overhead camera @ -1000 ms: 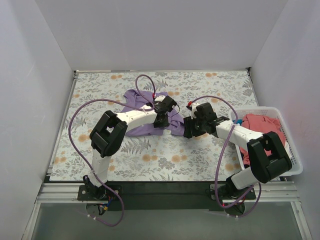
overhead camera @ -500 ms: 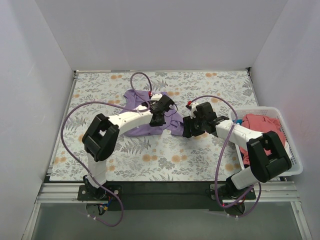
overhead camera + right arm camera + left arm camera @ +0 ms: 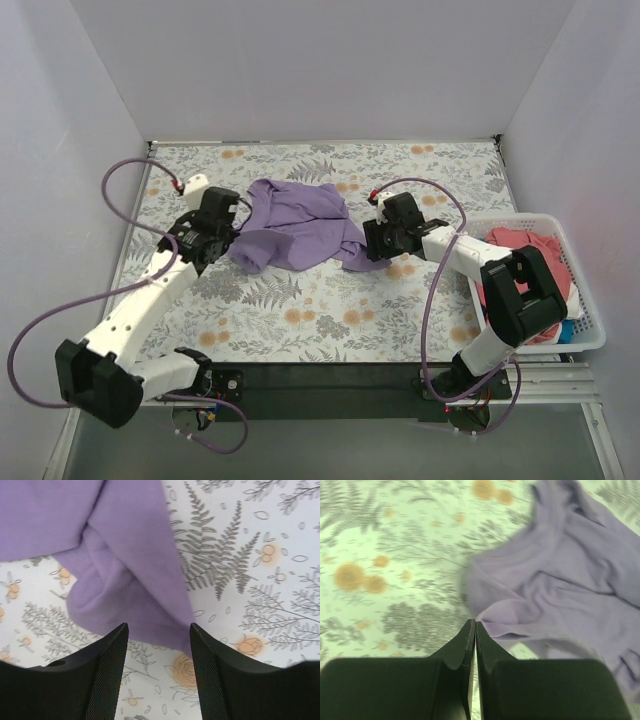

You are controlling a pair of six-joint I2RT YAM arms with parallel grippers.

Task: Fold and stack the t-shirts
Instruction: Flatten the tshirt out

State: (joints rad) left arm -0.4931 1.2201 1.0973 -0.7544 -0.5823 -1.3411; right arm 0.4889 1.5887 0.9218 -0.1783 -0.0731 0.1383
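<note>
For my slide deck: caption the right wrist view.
Open right gripper poised over the lavender t-shirt on a floral tablecloth.

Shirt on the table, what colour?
Plain lavender; the shirt shows best in the top external view.

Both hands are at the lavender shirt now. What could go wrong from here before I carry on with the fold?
1. The left hand is shut right at the edge of the lavender t-shirt; if it caught little or no cloth, a pull may slip off.
2. The right hand stands open over a doubled-up corner; closing there could pinch several layers and fold the shirt crooked.
</note>
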